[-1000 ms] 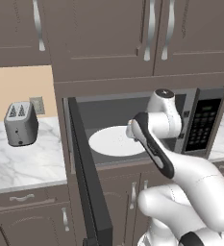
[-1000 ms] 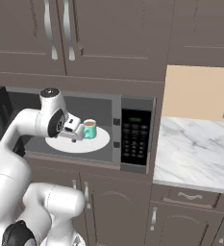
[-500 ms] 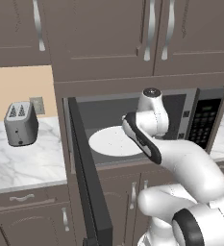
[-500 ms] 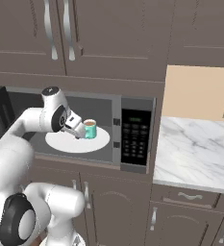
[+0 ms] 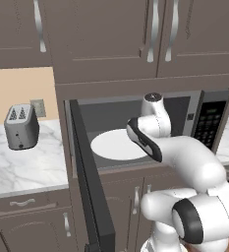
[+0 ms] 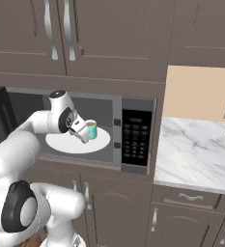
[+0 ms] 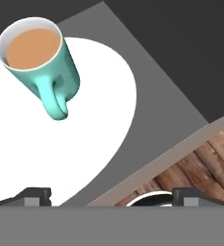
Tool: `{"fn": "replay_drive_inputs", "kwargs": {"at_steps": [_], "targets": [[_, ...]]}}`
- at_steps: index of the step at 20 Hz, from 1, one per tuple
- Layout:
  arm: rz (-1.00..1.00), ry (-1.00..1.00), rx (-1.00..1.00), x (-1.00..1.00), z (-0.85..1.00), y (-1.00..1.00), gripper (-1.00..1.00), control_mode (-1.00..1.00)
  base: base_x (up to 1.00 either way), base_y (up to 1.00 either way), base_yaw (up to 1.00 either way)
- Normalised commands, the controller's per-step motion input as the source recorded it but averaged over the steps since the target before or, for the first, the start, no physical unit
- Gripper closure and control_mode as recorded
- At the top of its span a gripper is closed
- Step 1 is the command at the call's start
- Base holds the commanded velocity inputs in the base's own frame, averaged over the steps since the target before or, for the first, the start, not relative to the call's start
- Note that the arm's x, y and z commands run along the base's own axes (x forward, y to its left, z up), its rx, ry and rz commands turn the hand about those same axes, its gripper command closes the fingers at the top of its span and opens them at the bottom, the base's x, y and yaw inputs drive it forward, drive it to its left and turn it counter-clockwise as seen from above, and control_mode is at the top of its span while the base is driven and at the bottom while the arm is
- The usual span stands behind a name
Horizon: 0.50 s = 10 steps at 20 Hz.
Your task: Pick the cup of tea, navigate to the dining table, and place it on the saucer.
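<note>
Flat, even rendered light fills all three views, sharp throughout, with no blur, glare or edge distortion. The dark grey microwave cavity is dimmer toward its back, at twelve o'clock. The round white plate reads bright and shadowless around the teal-green mug.

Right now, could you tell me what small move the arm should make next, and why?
Probably ease the end effector forward toward the mug. The mug stands free on the white plate inside the microwave, handle facing the hand, and the fingers look open and short of it.
</note>
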Motion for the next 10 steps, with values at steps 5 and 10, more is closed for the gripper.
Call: {"fn": "replay_drive_inputs", "kwargs": {"at_steps": [5,10], "targets": [[-0.01,-0.03,0.0,0.01,-0.1,-0.14,-1.0,-1.0,0.0,0.0,0.0],[0.04,-0.07,0.0,0.11,-0.18,0.0,-1.0,-1.0,0.0,0.0,0.0]]}}
